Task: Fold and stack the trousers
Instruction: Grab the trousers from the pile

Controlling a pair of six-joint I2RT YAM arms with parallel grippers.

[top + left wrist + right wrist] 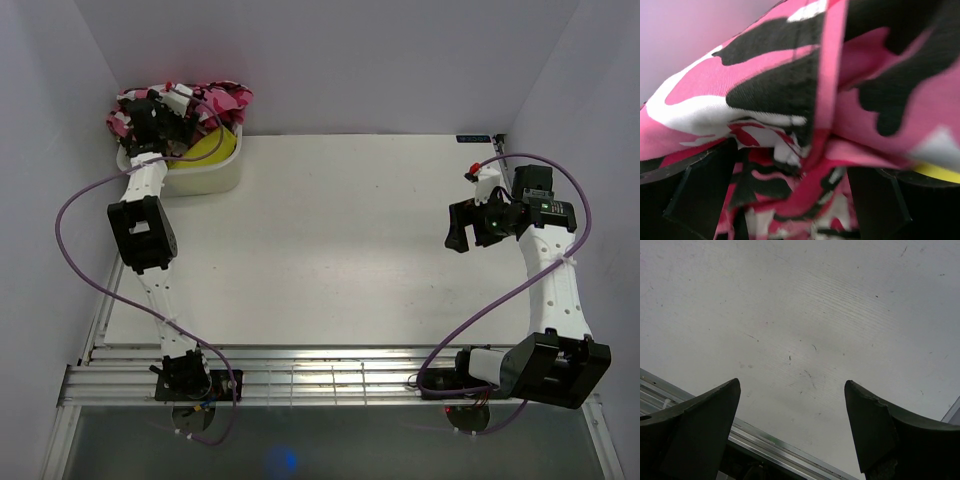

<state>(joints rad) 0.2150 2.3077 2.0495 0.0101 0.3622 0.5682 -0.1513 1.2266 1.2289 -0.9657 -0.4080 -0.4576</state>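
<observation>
From above, we see a white table (pixel 330 240) with two robot arms bolted at its near edge, on an aluminium rail (pixel 320 375). At the far left corner of the table stands a white tub (pixel 215 180). The trousers (pixel 225 100), in a pink, white, dark red and black camouflage pattern, are piled crumpled in this tub and spill over its far rim. A plain yellow garment (pixel 215 148) lies in the tub beside them, partly under the heap.

The left arm reaches forward over the tub, and the left hand (pixel 162 115) is down in the pile. In the left wrist view, we see the left hand (pixel 790 195) with its two dark fingers (pixel 695 195) spread wide apart. Folds of the trousers (pixel 790 90) bunch up between and above them and fill nearly the whole view. The cloth is not pinched. A sliver of the yellow garment (pixel 940 172) shows at the right edge.

The right arm stands over the right side of the table, well apart from the tub. The right hand (pixel 462 228) hangs above the table. In the right wrist view, we see the right hand (pixel 790 425) spread apart and holding nothing, with only the bare, lightly scuffed table (pixel 815 315) and a strip of rail (pixel 765 445) beneath it
</observation>
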